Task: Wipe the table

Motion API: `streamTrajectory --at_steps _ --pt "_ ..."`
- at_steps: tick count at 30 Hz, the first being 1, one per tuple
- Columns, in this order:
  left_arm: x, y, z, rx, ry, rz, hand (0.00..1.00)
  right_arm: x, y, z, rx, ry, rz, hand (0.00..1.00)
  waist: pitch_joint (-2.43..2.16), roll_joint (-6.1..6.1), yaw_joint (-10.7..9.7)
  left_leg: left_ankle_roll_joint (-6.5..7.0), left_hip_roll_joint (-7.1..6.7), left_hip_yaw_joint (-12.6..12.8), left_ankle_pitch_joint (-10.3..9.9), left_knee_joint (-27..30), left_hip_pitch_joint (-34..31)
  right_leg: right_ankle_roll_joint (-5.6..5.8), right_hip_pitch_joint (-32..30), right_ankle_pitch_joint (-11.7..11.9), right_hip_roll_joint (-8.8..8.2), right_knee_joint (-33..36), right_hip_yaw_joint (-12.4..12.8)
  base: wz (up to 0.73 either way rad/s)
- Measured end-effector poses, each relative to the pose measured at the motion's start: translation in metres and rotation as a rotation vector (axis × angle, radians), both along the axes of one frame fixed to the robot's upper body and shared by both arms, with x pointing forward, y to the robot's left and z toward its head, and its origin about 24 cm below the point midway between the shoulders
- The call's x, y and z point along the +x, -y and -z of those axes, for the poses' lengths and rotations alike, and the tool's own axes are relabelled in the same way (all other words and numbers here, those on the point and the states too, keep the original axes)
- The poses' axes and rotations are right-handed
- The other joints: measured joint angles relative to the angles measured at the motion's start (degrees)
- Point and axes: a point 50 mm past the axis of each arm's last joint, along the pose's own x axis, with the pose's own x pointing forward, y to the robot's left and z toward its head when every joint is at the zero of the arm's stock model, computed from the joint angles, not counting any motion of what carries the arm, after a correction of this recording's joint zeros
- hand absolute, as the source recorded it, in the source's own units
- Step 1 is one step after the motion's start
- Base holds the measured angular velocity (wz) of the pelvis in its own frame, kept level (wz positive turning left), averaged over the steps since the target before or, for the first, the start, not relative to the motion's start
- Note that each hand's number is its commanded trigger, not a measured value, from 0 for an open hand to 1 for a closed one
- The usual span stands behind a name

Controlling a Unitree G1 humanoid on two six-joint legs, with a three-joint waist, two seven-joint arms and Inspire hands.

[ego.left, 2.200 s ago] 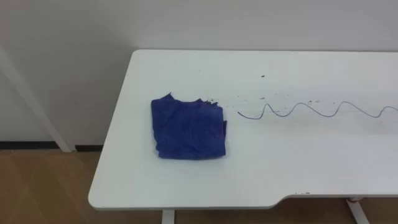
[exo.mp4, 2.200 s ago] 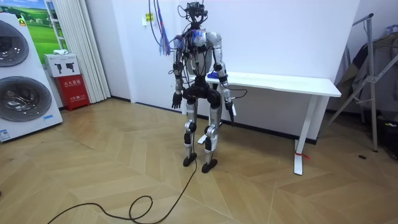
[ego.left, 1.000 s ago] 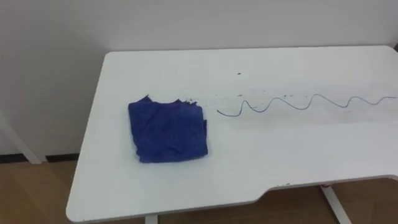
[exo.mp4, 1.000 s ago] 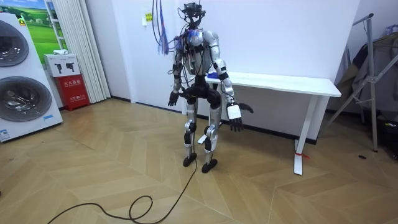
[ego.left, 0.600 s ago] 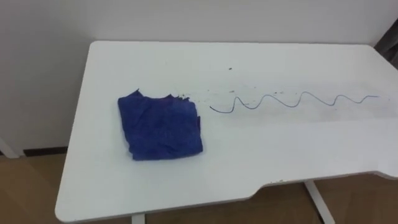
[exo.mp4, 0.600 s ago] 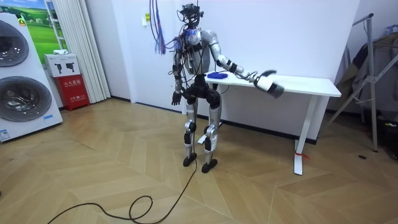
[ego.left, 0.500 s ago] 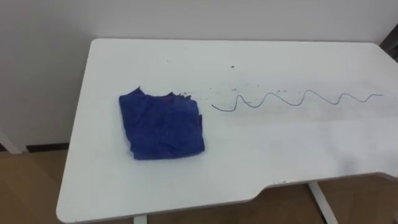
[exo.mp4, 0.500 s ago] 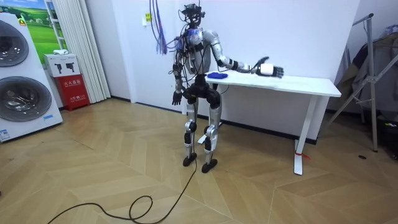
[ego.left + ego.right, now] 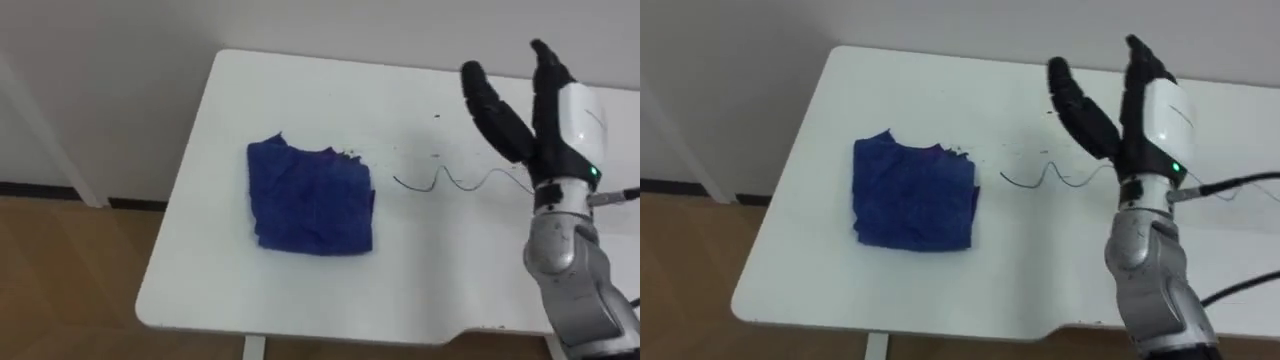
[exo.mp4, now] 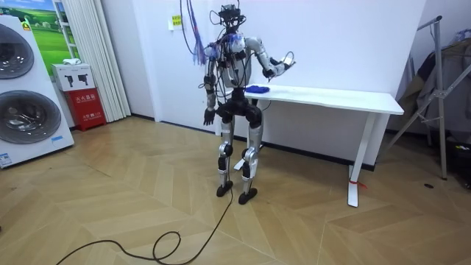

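Right hand (image 9: 562, 125) hovered wide open and empty over the counter (image 9: 300, 90), cloth (image 9: 312, 197) to its left. Room view caught the left hand (image 10: 208, 118) dangling.

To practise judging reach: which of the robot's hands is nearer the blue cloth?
Right. The right hand is raised above the table, right of the blue cloth; the left hand hangs by the robot's hip, below tabletop height.

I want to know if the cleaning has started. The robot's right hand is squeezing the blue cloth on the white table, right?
Not quite. The right hand is open and raised above the white table, holding nothing. The blue cloth lies on the table by itself, apart from the hand, as the left eye view shows.
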Motion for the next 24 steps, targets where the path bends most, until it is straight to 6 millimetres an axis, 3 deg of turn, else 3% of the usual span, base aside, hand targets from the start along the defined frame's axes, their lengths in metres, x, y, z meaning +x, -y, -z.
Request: streamTrajectory --at_steps 3,5,8,10,17,19,20,21,22,23,24 --pt "0.000 0.001 0.001 -0.003 -0.004 0.011 0.00 0.002 -0.021 0.004 -0.092 -0.036 -0.102 0.00 0.11 -0.73 1.1 0.00 -0.31 -1.9 0.0 0.0 0.0 -0.01 0.9 0.0 -0.04 -1.2 -0.1 0.33" --pt "0.001 0.005 0.001 -0.013 -0.007 0.035 0.00 0.000 -0.033 0.009 -0.149 -0.071 -0.163 0.00 0.26 -0.55 2.6 0.00 -0.37 -2.4 0.0 0.0 -0.1 -0.02 0.9 0.0 -0.08 -1.1 -0.2 0.15" --pt "0.005 0.007 0.002 -0.021 -0.006 0.052 0.00 -0.004 -0.052 0.022 -0.230 -0.132 -0.251 0.00 0.88 -0.33 3.9 0.00 -0.40 -2.9 0.0 -0.1 -0.3 -0.01 0.9 0.0 -0.17 -1.1 -0.9 0.09" --pt "0.009 0.009 0.002 -0.024 0.000 0.067 0.00 -0.007 -0.061 0.033 -0.277 -0.180 -0.295 0.00 0.97 -0.41 4.9 0.00 -0.39 -3.0 0.0 -0.1 -1.0 -0.01 0.6 0.0 -0.23 -1.1 -1.1 0.04" --pt "0.015 0.010 0.001 -0.032 0.018 0.086 0.00 -0.011 -0.066 0.055 -0.354 -0.297 -0.344 0.00 1.10 -0.59 5.7 -0.02 -0.35 -4.9 0.0 -0.1 -1.3 -0.01 0.3 0.0 -0.15 -1.1 -1.7 0.06" --pt "0.018 0.010 0.000 -0.031 0.025 0.088 0.00 -0.012 -0.066 0.056 -0.367 -0.302 -0.347 0.00 1.09 -0.57 5.6 -0.04 -0.25 -7.0 0.1 -0.1 -0.9 -0.02 0.1 0.0 0.04 -0.3 -2.3 -0.04" --pt "0.019 0.010 -0.001 -0.030 0.033 0.091 0.00 -0.012 -0.065 0.059 -0.385 -0.315 -0.346 0.00 1.44 0.04 5.7 0.01 0.10 -11.3 0.1 -0.1 -0.1 -0.13 -1.0 -1.1 0.60 1.6 -2.6 -0.31" --pt "0.021 0.006 -0.002 -0.021 0.039 0.095 0.00 -0.013 -0.066 0.065 -0.388 -0.339 -0.360 0.00 1.11 0.05 6.1 -0.01 0.77 -15.7 0.1 -0.1 0.0 -1.29 -3.2 -0.8 2.27 -0.6 -1.9 -0.47" --pt "0.023 0.004 -0.003 -0.015 0.043 0.098 0.00 -0.014 -0.067 0.067 -0.393 -0.349 -0.368 0.00 1.09 0.02 6.2 -0.11 1.17 -16.3 0.1 -0.1 -0.1 -2.54 -4.8 0.7 2.90 -2.9 -1.6 -0.38" --pt "0.022 0.002 -0.004 -0.012 0.039 0.103 0.00 -0.019 -0.066 0.076 -0.410 -0.388 -0.378 0.00 0.59 0.00 5.3 -1.83 1.87 -16.5 -0.4 0.6 -0.7 -3.47 -5.6 5.5 3.23 -3.3 -3.7 0.06" --pt "0.019 0.003 -0.003 -0.017 0.028 0.112 0.00 -0.025 -0.062 0.089 -0.428 -0.457 -0.369 0.00 0.49 -0.23 3.7 -5.06 1.80 -13.4 -1.0 2.1 -1.6 -3.56 -4.7 5.7 2.64 -2.8 -2.7 0.33"
